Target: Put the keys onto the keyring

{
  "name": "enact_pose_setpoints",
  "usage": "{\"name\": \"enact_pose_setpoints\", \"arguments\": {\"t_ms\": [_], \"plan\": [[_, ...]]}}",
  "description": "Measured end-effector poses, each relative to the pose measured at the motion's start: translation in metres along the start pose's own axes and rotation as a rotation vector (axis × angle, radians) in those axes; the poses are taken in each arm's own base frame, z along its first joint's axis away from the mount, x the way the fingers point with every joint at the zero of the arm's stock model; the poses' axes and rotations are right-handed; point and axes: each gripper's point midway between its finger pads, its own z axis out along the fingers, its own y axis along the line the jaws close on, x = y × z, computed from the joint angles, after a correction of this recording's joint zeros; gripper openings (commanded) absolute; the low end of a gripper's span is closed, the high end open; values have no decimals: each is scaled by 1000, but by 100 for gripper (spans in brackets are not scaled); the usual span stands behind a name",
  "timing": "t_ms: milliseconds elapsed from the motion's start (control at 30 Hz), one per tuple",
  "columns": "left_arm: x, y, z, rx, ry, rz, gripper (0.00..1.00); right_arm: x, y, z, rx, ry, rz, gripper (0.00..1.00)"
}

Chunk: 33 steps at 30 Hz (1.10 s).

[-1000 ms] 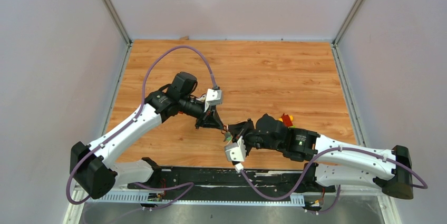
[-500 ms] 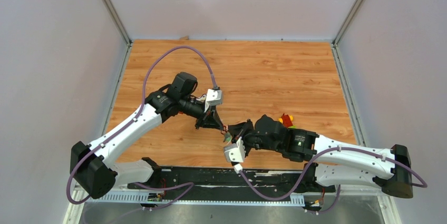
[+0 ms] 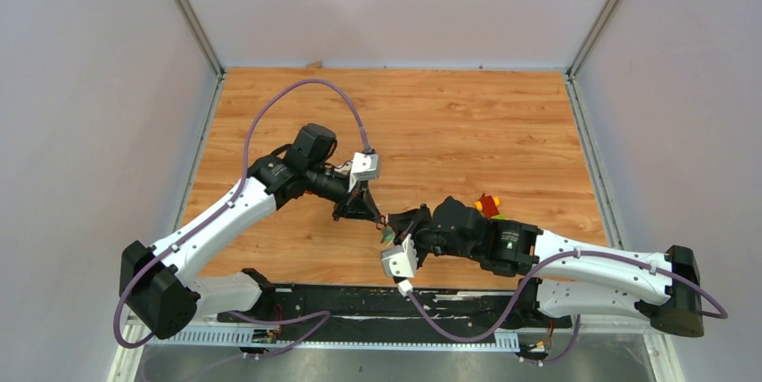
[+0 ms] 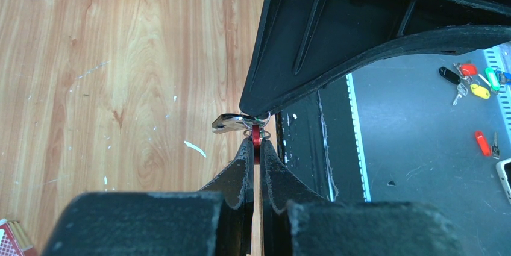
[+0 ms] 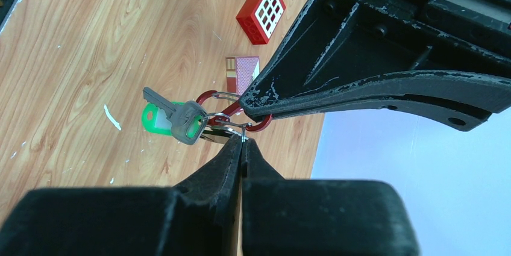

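Left claw (image 4: 255, 149) clamped on keyring (image 4: 256, 136); right claw (image 5: 242, 145) pinching keys (image 5: 181, 122), which hang at its 9 o'clock.

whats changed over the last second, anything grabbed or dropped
The right hand stayed in place. Nothing was grabbed or let go. The left hand stays shut on the red keyring, the right hand stays shut on the keys beside it, and the left arm has not visibly moved.
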Motion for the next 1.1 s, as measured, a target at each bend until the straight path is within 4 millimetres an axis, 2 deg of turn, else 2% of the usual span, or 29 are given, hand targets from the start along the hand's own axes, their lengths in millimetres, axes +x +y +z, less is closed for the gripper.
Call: {"name": "enact_pose_setpoints", "arguments": {"t_ms": [1100], "plan": [[2,0,1,6,-2,-1,0,-1,2,-1,-6,-5,15,0]]}}
